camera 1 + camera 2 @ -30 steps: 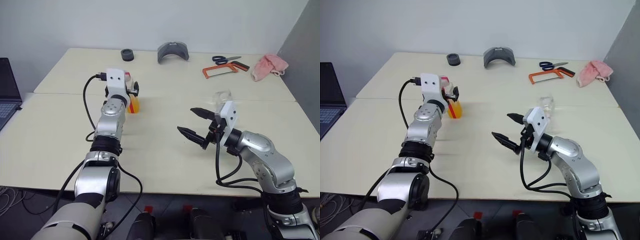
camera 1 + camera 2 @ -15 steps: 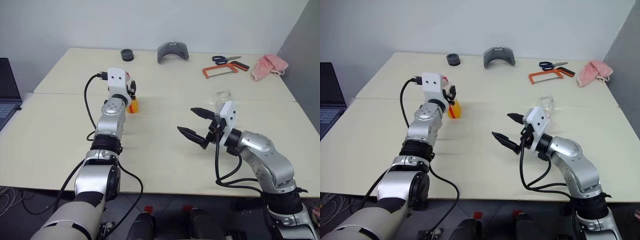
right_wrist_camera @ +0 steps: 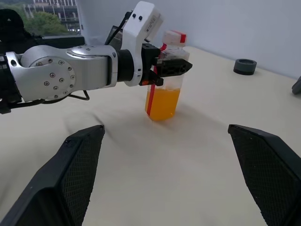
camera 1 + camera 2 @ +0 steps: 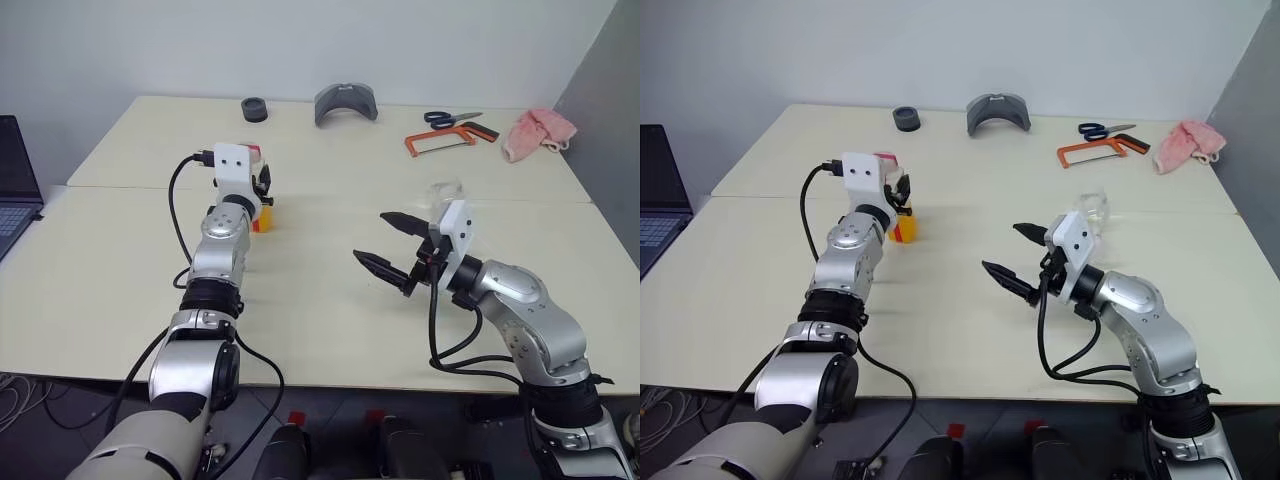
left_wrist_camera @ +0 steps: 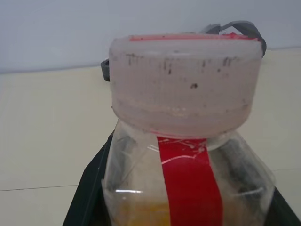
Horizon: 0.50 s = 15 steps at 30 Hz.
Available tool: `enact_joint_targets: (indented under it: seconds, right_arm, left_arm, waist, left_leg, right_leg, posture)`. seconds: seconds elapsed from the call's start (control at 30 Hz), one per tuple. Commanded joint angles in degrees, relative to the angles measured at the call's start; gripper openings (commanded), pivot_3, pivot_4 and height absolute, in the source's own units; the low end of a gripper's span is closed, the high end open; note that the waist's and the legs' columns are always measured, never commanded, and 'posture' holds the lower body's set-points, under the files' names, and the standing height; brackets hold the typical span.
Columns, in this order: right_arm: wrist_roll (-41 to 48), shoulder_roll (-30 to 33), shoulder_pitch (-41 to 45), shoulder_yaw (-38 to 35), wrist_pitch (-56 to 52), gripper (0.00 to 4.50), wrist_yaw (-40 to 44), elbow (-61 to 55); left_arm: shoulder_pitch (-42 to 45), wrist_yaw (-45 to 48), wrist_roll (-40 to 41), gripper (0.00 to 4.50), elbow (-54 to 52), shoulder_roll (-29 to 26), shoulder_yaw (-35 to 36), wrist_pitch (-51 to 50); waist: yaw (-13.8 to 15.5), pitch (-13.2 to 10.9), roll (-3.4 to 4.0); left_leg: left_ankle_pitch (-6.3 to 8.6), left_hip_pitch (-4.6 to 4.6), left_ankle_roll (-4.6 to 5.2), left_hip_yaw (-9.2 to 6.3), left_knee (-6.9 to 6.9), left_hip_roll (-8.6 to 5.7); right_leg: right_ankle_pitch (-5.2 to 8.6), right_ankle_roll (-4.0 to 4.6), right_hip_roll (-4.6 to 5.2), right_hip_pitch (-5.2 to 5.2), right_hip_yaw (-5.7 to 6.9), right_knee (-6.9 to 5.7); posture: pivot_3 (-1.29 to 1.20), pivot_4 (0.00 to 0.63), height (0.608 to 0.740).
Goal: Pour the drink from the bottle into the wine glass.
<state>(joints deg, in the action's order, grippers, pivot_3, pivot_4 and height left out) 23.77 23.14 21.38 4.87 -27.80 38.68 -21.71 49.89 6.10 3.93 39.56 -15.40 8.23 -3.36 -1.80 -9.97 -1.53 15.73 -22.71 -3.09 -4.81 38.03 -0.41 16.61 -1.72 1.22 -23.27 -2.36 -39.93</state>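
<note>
Bottle (image 3: 165, 77) stands upright on the cream table (image 4: 300, 290), on its left half, with orange drink (image 3: 162, 103) filling its lower part (red label stripe runs down its side, cap (image 5: 186, 82) still on). Left gripper (image 3: 171, 67) is clamped on the bottle just below the cap. Right gripper (image 4: 392, 250) hangs above the table's middle, fingers spread wide and holding nothing, well apart from the bottle. Wine glass (image 4: 1092, 208) stands just behind the right wrist, upright and untouched.
</note>
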Motion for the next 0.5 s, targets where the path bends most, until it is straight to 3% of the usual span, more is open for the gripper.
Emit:
enact_joint_targets:
  seconds: [0.03, 0.5]
  right_arm:
    - [-0.1, -0.1, 1.2, 0.0, 2.1, 4.5, 0.5, -1.0]
    - [-1.6, 1.7, -0.6, -1.0, 4.5, 4.5, 0.0, -2.9]
  left_arm:
    - [-0.7, 2.9, 1.6, 1.81, -5.4, 0.4, 0.1, 2.7]
    - [-6.6, 21.8, 7.1, 1.79, -12.0, 4.4, -4.3, 7.3]
  waist:
    - [0.0, 0.0, 0.0]
    - [0.0, 0.0, 0.0]
  left_leg:
    - [-0.01, -0.01, -0.01, -0.01, 0.0, 0.0]
    - [-0.01, -0.02, -0.02, 0.02, 0.01, -0.01]
  right_leg:
    - [0.0, 0.0, 0.0, 0.0, 0.01, 0.0]
    - [0.0, 0.0, 0.01, 0.0, 0.0, 0.01]
  posture:
    - [0.0, 0.15, 0.74]
    - [0.0, 0.15, 0.74]
